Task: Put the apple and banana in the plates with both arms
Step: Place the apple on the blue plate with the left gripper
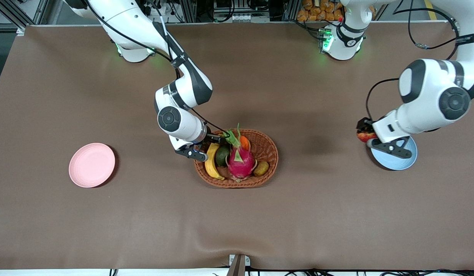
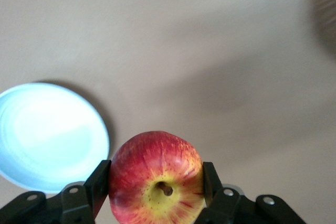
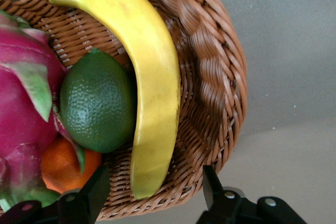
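Observation:
The red and yellow apple (image 2: 152, 166) hangs in the air with my left gripper (image 2: 156, 172) shut on it, one finger on each side. In the front view the apple (image 1: 364, 135) is over bare table just beside the light blue plate (image 1: 402, 163), off its rim (image 2: 47, 135). The yellow banana (image 3: 152, 77) lies in the wicker basket (image 3: 215, 93) along its wall. My right gripper (image 3: 156, 177) is open, its fingers straddling the banana's end and the basket rim without touching the fruit. The pink plate (image 1: 92, 165) sits bare toward the right arm's end.
The basket (image 1: 269, 149) in the table's middle also holds a green lime (image 1: 222, 155), a pink dragon fruit (image 1: 240, 161), an orange (image 1: 244, 142) and a brown kiwi (image 1: 261, 168). Brown cloth covers the table.

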Robot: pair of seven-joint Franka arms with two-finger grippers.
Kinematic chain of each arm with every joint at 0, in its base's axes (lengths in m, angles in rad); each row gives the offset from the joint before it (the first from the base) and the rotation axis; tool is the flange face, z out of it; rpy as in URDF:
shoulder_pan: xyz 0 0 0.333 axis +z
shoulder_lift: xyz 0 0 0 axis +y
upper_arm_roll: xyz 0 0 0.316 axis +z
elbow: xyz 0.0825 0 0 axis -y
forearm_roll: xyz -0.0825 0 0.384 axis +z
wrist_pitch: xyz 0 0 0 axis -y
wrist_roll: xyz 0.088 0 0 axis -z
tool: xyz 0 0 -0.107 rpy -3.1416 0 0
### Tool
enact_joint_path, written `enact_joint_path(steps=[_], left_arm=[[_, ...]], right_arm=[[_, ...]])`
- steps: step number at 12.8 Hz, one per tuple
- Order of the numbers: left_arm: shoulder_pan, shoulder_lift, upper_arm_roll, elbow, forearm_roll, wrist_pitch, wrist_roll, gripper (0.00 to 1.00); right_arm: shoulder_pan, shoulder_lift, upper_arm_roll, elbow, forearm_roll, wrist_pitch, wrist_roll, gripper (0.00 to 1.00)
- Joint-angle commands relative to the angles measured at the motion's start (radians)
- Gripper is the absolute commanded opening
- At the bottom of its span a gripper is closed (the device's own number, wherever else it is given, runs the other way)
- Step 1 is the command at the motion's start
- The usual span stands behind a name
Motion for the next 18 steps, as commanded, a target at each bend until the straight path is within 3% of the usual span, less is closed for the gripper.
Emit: enact_joint_path(steps=[1,4,6,11,18], left_arm=[[0.131,-0.025,-0.011,-0.067,0.058,0.07,0.119,0.51],[0.276,0.041,-0.011,-0.127,0.058,0.208,0.312,0.5],[0.314,0.093,-0.011,-0.141,0.058,0.273,0.36,0.5],[0.32,0.18,-0.011,-0.147,0.061,0.432,0.404,0.5],[0.322,0.222,-0.006,-0.143,0.061,0.471,0.446,0.52]], right_arm=[[0.024,0.025,-0.01,0.022,-0.002,0.007,0.058,0.78],[0.032,0.047,-0.01,0.022,-0.001,0.042,0.08,0.77],[0.038,0.055,-0.01,0.022,-0.002,0.06,0.089,0.77],[0.033,0.058,-0.012,0.027,-0.002,0.068,0.087,0.75],[0.032,0.056,-0.035,0.108,-0.037,-0.043,0.087,0.71]])
